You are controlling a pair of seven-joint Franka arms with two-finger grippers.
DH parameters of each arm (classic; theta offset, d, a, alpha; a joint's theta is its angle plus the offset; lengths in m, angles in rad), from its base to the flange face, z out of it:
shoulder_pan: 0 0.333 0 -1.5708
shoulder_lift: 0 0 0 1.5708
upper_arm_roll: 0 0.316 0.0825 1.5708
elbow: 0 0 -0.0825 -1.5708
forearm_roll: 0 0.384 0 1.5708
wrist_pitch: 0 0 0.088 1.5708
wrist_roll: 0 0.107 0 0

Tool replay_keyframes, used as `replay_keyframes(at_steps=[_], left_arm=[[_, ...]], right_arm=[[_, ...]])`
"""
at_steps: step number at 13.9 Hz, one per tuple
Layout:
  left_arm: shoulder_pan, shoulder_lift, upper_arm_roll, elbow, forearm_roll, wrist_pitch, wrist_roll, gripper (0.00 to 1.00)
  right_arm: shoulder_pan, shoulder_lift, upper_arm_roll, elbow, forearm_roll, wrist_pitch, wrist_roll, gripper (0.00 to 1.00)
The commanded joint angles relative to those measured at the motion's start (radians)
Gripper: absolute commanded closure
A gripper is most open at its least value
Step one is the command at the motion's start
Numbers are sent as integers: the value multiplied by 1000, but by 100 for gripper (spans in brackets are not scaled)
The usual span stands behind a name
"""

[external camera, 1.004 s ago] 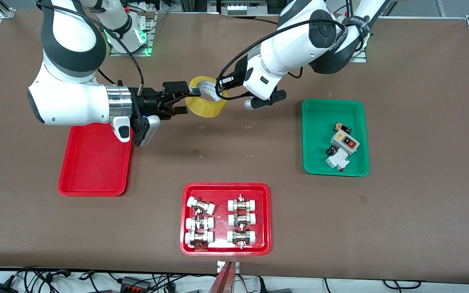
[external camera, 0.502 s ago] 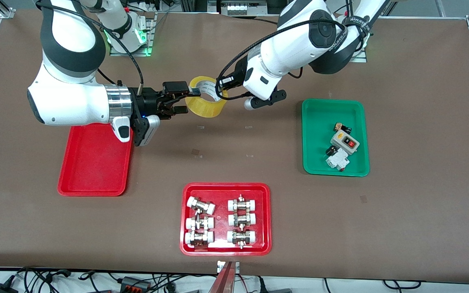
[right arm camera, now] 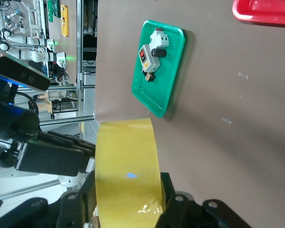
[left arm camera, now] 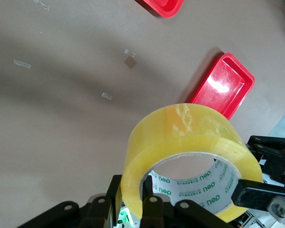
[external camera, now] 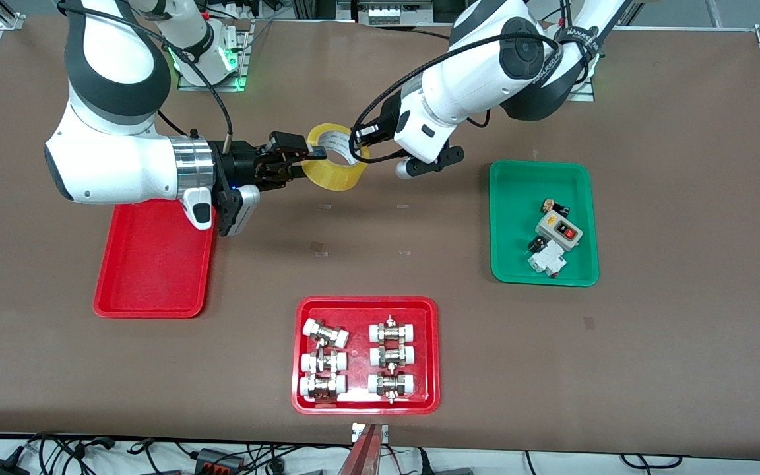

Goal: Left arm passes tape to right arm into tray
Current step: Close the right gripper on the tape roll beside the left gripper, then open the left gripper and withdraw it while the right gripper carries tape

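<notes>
While both the left gripper (external camera: pixel 355 146) and right gripper (external camera: pixel 302 163) pinch the tape (external camera: pixel 336 157) above the table, an early release could drop it short of the tray (external camera: pixel 154 277).

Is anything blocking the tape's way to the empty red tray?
Nothing visible does. The tape, gripped by both the right end effector and the left end effector, hangs above bare table; the red tray is unobstructed.

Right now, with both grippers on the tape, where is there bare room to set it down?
The red tray under the right arm is bare inside. Open tabletop lies between it, the fittings tray and the green tray. It is crowded around the tape, held over the table by both the right gripper and the left gripper.
</notes>
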Motion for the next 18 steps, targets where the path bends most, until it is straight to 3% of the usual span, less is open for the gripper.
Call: replay_keyframes(at_steps=[1,3,5,6,11,18], left_arm=[[2,-5,-2,13,-20,-10,-3,79],[4,-6,-2,13,-20,-10,-3,77],[4,-5,0,14,-15,-16,0,13],[4,-6,0,14,-15,-17,-1,0],[25,-19,4,13,2,-86,13,0],[105,-55,3,11,263,-247,3,0]], right_arm=[[3,6,-3,16,13,-10,-8,77],[1,8,-3,16,13,-10,-8,77],[1,8,-3,16,13,-10,-8,77],[0,6,-3,16,13,-10,-8,77],[-2,8,-3,16,13,-12,-20,77],[-17,47,-9,9,0,-10,-89,77]])
